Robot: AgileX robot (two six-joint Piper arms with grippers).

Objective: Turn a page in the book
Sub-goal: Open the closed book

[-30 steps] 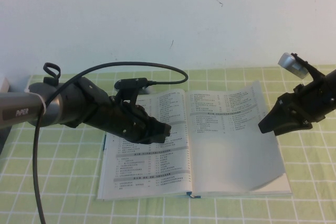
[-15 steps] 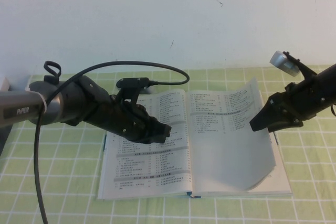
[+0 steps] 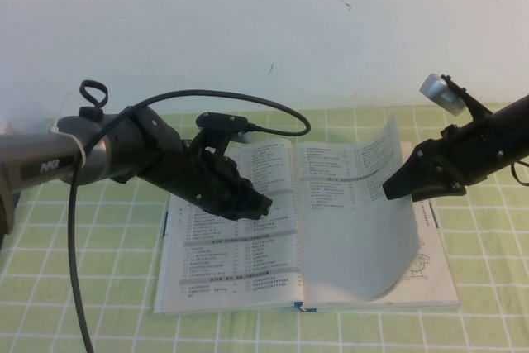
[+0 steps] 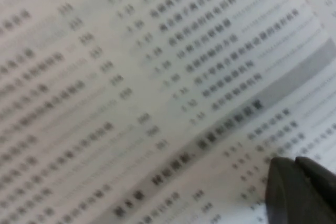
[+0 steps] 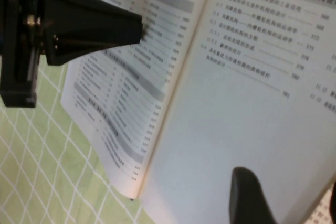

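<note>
Your book (image 3: 248,245) lies open on the green checked cloth (image 3: 83,287). Its right-hand page (image 3: 364,229) curls upward, lifted at the outer edge by your right gripper (image 3: 390,191). Your left gripper (image 3: 263,206), clenched, rises off the left page.

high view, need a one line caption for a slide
Right hand lifts a page of the open book; left hand shut, rising off the left page.

Left tool (image 3: 258,205) over the book's (image 3: 240,270) left page — right tool (image 3: 395,188) at its right (lifted) page.
</note>
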